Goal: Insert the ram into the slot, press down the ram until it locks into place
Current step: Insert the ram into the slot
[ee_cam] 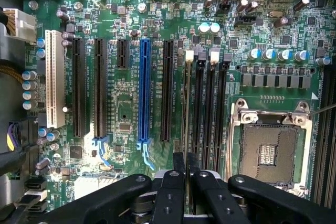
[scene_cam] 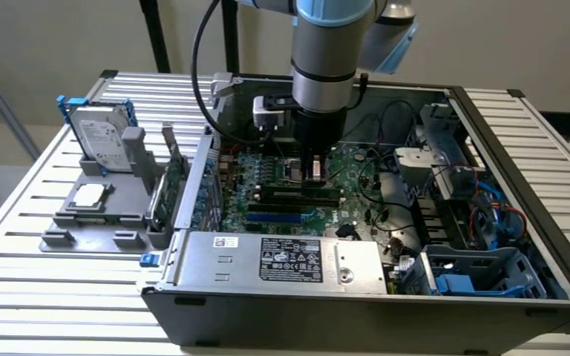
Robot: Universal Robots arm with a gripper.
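Note:
The ram [ee_cam: 187, 108] shows edge-on as a thin strip standing in the outermost of the black memory slots [ee_cam: 210, 103], beside the slots' white latches [ee_cam: 189, 54]. My gripper [ee_cam: 186, 174] is directly above it, its black fingers [ee_cam: 172, 192] closed together on the strip's top edge. In the exterior view the gripper [scene_cam: 315, 174] reaches straight down into the open computer case [scene_cam: 503, 133], over the green motherboard [scene_cam: 265, 167] near its middle.
An empty CPU socket [ee_cam: 268, 150] lies beside the memory slots, a blue slot [ee_cam: 144, 93] on the other side. A green expansion card [scene_cam: 173, 182], a hard drive [scene_cam: 102, 137] and a grey stand [scene_cam: 92, 211] sit at the exterior view's left. The power supply [scene_cam: 285, 259] and cables [scene_cam: 404, 215] crowd the case.

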